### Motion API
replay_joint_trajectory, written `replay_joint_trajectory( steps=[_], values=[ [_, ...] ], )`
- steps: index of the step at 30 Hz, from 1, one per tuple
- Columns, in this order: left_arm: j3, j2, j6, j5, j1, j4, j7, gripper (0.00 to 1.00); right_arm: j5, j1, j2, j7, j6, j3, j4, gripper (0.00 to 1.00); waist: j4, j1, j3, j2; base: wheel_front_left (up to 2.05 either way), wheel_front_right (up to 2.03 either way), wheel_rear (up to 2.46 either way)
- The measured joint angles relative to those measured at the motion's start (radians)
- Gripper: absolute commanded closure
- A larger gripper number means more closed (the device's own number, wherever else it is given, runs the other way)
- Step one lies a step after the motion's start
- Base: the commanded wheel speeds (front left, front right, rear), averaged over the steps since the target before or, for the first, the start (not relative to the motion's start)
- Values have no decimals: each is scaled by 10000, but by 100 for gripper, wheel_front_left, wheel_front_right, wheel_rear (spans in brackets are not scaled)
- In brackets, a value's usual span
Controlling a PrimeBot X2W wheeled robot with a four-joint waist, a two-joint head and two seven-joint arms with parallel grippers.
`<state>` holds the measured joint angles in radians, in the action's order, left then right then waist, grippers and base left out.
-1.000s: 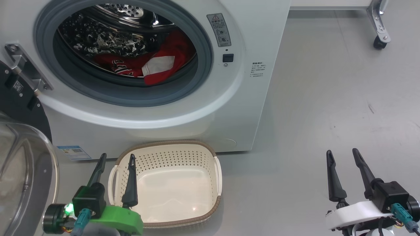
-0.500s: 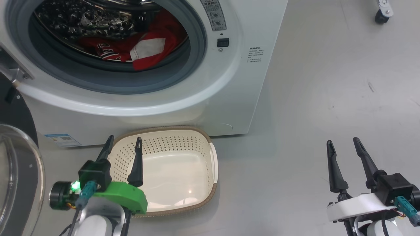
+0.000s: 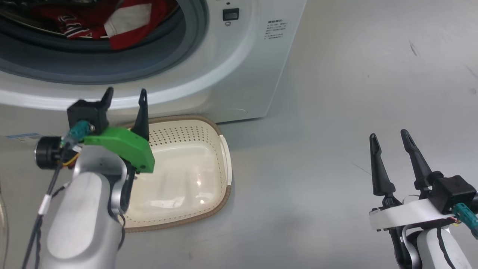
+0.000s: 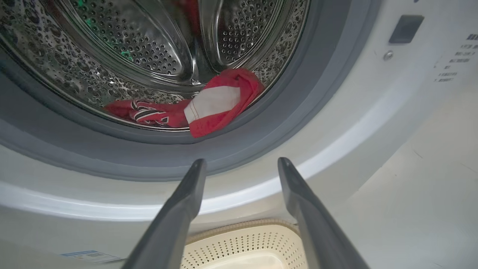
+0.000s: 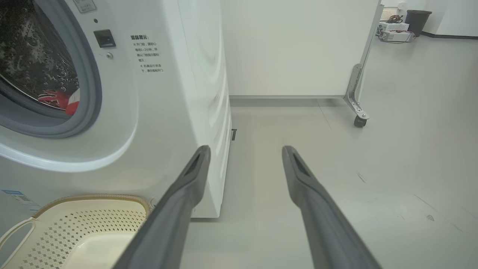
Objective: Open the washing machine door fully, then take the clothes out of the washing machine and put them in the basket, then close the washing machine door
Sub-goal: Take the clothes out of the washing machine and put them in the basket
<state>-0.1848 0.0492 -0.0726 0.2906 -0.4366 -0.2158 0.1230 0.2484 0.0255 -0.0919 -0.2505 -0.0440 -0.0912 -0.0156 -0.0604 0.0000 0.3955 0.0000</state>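
Pale grey floor (image 3: 336, 112), smooth and with a few small dark marks, takes the head view from 12 to 5 o'clock. At 11 o'clock stands the washing machine (image 3: 239, 74), white, with its grey rubber ring (image 3: 112, 65) facing forward. The clothes (image 3: 123, 26), red with a white panel, lie at the bottom of the steel drum (image 4: 149, 45), just behind the ring. In the left wrist view one red piece carries black-and-white lettering (image 4: 143, 114), but it is folded and I cannot read it. On the machine front, at 3 o'clock from the opening, sits a small black square part (image 3: 230, 14). Beside it is a block of printed text (image 5: 147, 54) in Chinese characters, several short lines, too small to read. A blue label (image 3: 22, 136) is stuck low on the front at 9 o'clock; its print is not readable. The basket (image 3: 179, 132), cream with a brown rim, stands on the floor at 7 o'clock, close against the machine's lower front; whether it touches I cannot tell. The left gripper (image 3: 126, 91) hangs above the basket's far-left corner, fingers spread apart, holding nothing, pointing toward the drum. The right gripper (image 3: 388, 133) is at 4 o'clock over bare floor, well apart from the machine, fingers also spread and free. From the right wrist one sees a white wall (image 5: 295, 48), a metal bracket (image 5: 354, 86) with a caster wheel (image 5: 359, 121) at 2 o'clock, and a dark bin (image 5: 417, 16) far behind.
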Motion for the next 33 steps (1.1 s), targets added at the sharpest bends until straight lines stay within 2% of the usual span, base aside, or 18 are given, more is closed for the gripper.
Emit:
replay_joint_trajectory(
  steps=[16,33],
  values=[
    [855,1183,-12,2,-3429,-1338,2295,0,476,1119,261,-15,-261,-240,-441,0,-1390,0,1477,0,0,0,0],
    [1810,2288,-117,280,-5574,-2635,3789,0,767,1706,407,-17,-430,-439,-974,0,-2756,1,2472,0,0,0,0]
  ],
)
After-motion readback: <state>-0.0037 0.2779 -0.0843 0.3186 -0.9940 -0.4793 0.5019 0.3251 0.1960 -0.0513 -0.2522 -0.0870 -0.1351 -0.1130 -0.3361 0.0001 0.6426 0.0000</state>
